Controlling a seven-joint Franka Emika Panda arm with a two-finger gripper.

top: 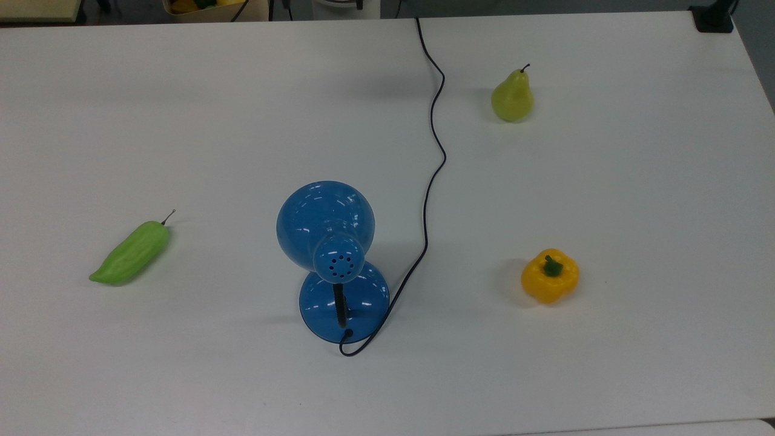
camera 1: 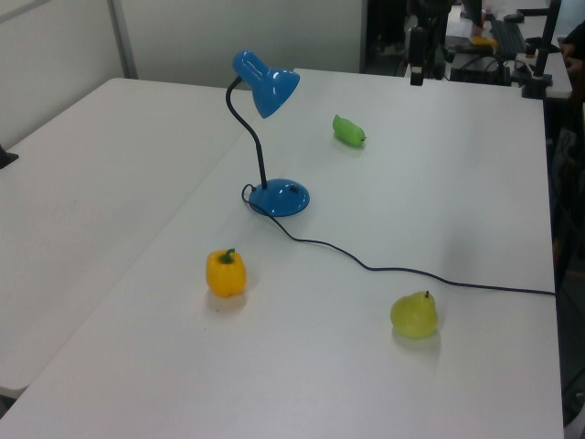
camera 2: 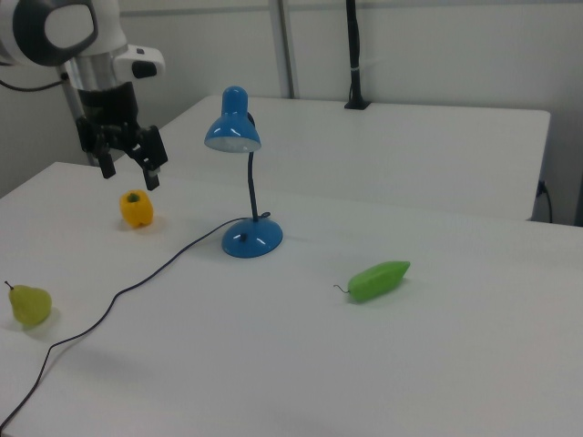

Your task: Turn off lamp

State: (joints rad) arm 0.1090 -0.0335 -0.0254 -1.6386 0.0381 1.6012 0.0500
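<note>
The lamp stands mid-table: a glossy blue cone shade (top: 325, 223) with vent holes, a black neck and a round blue base (top: 357, 300). Its thin black cord (top: 435, 163) runs off the table's far edge in the top view. The shade (camera 2: 232, 129) and base (camera 2: 252, 239) also show in the right view. My gripper (camera 2: 131, 178) hangs open and empty in the air, well off to the right view's left of the lamp. In the left view the gripper (camera 1: 417, 73) is far behind the lamp (camera 1: 265, 82), over the table's back edge.
A green pepper-like vegetable (top: 132, 253) lies to the top view's left of the lamp. A yellow bell pepper (top: 550, 275) and a green pear (top: 512, 97) sit to the top view's right. A black clamp (top: 714, 18) grips the far right corner.
</note>
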